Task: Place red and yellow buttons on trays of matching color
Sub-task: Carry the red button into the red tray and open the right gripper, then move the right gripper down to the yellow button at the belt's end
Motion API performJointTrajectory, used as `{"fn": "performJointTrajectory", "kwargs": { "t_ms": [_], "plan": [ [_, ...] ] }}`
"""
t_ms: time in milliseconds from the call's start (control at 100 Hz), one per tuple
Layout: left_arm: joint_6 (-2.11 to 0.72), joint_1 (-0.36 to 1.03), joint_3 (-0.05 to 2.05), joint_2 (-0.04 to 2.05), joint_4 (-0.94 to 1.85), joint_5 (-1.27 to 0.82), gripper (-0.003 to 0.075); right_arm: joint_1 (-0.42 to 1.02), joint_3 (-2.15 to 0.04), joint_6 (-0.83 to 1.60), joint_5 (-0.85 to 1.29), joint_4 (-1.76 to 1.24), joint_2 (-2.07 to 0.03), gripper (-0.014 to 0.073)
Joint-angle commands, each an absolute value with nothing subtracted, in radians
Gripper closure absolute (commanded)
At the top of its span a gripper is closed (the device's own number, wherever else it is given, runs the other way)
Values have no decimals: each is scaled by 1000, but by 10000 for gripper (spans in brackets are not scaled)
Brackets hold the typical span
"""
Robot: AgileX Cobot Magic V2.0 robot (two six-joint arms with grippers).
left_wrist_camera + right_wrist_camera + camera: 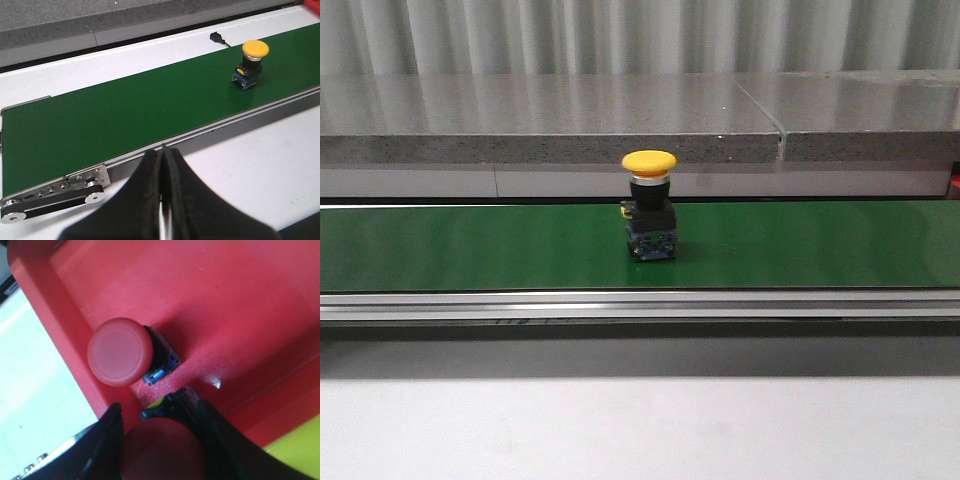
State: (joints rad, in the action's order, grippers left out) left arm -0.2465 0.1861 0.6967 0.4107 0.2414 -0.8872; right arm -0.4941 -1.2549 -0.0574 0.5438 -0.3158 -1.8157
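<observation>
Conveyor belt [470,245], flat and dark green with a silver metal side rail, is seen running across the white bench [640,430] in the front view. 1 yellow mushroom-head push button [649,205] with a black collar and a blue-and-black contact block stands upright on the belt, near its middle. Behind the belt a grey speckled stone ledge [550,125] is seen, with pale corrugated wall above it.

In the left wrist view the left tool [162,155] is seen with its black fingers [145,185] pressed together, nothing between them, held above the bench on the near side of the belt rail. The same yellow button [249,64] is seen well apart from it, standing on the belt. A small black plug on a cable [216,37] lies on the white strip beyond the belt.

In the right wrist view a red plastic tray [240,300] fills the picture. 1 red mushroom-head push button [120,352] with a black-and-blue base stands on the tray floor, close to the tray's raised rim. The right tool [160,440] is seen pinching a 2nd red mushroom-head button [162,450] between its black fingers [205,430], over the tray and just beside the first red button. A corner of a yellow tray [295,452] is seen next to the red one.
</observation>
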Motion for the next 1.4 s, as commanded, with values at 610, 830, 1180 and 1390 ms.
{"fn": "performJointTrajectory", "kwargs": {
  "t_ms": [610, 830, 1180, 1390],
  "plan": [
    [-239, 193, 722, 419, 267, -822, 741, -499, -1275, -17, 505, -335, -1730, 44],
    [-239, 193, 722, 419, 267, -822, 741, -495, -1197, 34, 503, -335, -1567, 44],
    [-239, 193, 722, 419, 267, -822, 741, -458, -1092, 87, 593, -334, -1305, 44],
    [-239, 193, 722, 419, 267, -822, 741, -406, -1065, 87, 676, -335, -1192, 44]
  ]
}}
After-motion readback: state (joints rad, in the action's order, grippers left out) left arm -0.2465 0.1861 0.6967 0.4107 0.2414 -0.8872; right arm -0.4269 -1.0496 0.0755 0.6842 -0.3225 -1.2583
